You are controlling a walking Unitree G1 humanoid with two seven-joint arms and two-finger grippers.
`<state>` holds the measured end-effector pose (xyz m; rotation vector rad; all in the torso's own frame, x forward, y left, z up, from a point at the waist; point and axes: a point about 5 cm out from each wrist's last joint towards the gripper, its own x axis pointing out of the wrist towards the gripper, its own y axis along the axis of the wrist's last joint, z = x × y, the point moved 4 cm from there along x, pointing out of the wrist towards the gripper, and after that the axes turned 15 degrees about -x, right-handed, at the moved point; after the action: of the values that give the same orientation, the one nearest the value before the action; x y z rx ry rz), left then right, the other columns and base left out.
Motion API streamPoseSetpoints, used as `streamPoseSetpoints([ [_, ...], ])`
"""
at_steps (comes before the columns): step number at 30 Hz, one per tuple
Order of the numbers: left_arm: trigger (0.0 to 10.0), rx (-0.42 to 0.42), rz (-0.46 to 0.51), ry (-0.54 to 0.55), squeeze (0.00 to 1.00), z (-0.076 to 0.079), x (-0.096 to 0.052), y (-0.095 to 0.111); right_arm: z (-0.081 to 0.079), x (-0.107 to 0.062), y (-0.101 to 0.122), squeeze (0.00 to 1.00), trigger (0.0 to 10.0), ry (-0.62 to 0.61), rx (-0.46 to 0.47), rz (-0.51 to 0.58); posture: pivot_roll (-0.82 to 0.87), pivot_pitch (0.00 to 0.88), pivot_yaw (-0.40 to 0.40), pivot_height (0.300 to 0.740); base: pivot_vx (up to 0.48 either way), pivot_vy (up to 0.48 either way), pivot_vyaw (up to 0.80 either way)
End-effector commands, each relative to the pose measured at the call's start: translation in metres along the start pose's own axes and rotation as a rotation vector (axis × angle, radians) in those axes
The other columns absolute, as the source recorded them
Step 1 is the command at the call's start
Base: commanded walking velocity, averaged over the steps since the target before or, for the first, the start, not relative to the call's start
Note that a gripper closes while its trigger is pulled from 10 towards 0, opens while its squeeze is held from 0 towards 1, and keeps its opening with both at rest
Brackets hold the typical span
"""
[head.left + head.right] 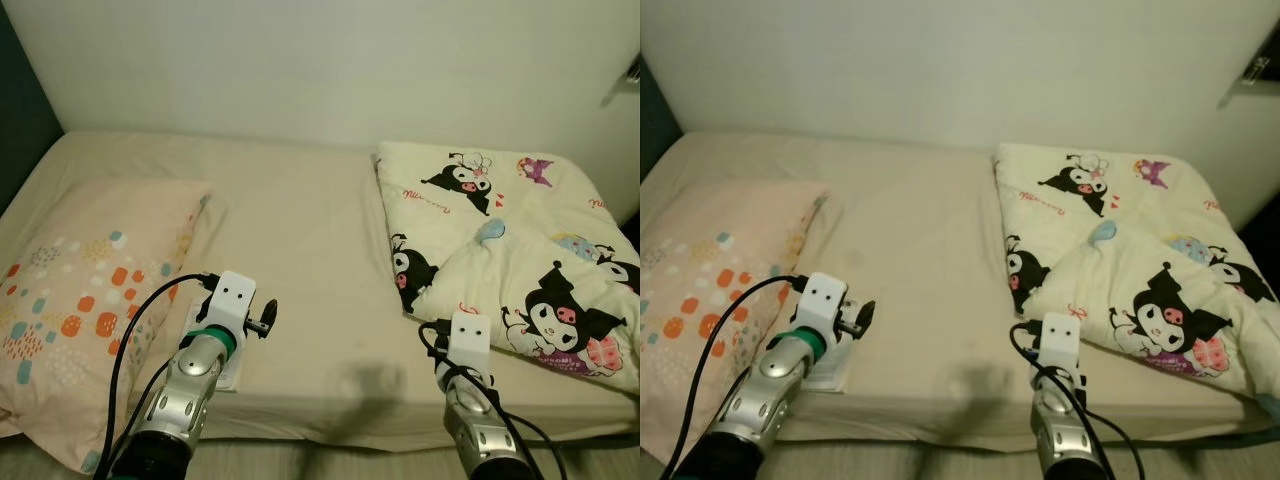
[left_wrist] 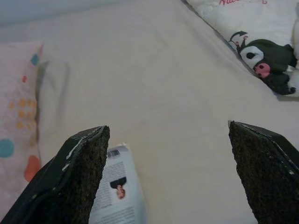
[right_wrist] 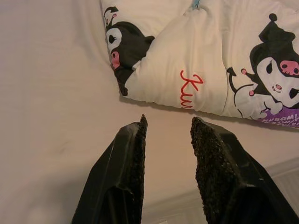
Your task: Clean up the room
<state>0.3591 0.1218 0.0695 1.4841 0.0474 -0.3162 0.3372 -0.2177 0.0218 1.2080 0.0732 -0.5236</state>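
Note:
A beige bed [image 1: 300, 250] lies before me. On its left lies a pale pink pillow [image 1: 80, 300] with coloured dots. A folded cream blanket [image 1: 500, 240] with black cartoon figures covers the right side. My left gripper [image 2: 168, 128] hovers low over the sheet near the front edge, open wide with nothing between its fingers. A small white printed packet [image 2: 117, 186] lies flat on the sheet just under it, beside the pillow. My right gripper [image 3: 168, 119] hangs over the sheet just short of the blanket's near fold, its fingers [image 3: 133, 158] slightly apart and holding nothing.
A pale wall [image 1: 300, 60] runs behind the bed. A dark panel [image 1: 20, 120] stands at the far left. Bare sheet stretches between pillow and blanket. The mattress's front edge [image 1: 330, 425] is right below my arms.

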Motion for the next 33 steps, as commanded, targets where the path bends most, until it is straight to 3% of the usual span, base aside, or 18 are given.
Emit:
streamPoseSetpoints([
  [1, 10.0, -0.003, -0.022, 0.009, 0.00, -0.001, -0.003, -0.008, 0.000, -0.001, -0.008, 0.00, 10.0, 0.000, -0.013, -0.032, 0.01, 0.029, 0.036, 0.740, 0.000, 0.000, 0.00],
  [8, 10.0, 0.061, -0.042, -0.028, 0.00, 0.009, -0.005, -0.019, 0.003, -0.001, -0.009, 0.00, 10.0, -0.004, -0.030, -0.037, -0.01, 0.017, 0.061, 0.740, 0.000, 0.000, 0.00],
  [26, 10.0, 0.076, -0.036, -0.028, 0.00, 0.001, -0.001, -0.016, 0.006, -0.007, -0.020, 0.00, 10.0, -0.049, -0.005, -0.067, -0.05, 0.000, 0.143, 0.740, 0.000, 0.000, 0.00],
  [33, 10.0, 0.075, -0.030, -0.005, 0.00, -0.006, 0.002, -0.012, 0.005, -0.006, -0.019, 0.00, 10.0, -0.045, -0.006, -0.066, -0.04, 0.000, 0.134, 0.740, 0.000, 0.000, 0.00],
])
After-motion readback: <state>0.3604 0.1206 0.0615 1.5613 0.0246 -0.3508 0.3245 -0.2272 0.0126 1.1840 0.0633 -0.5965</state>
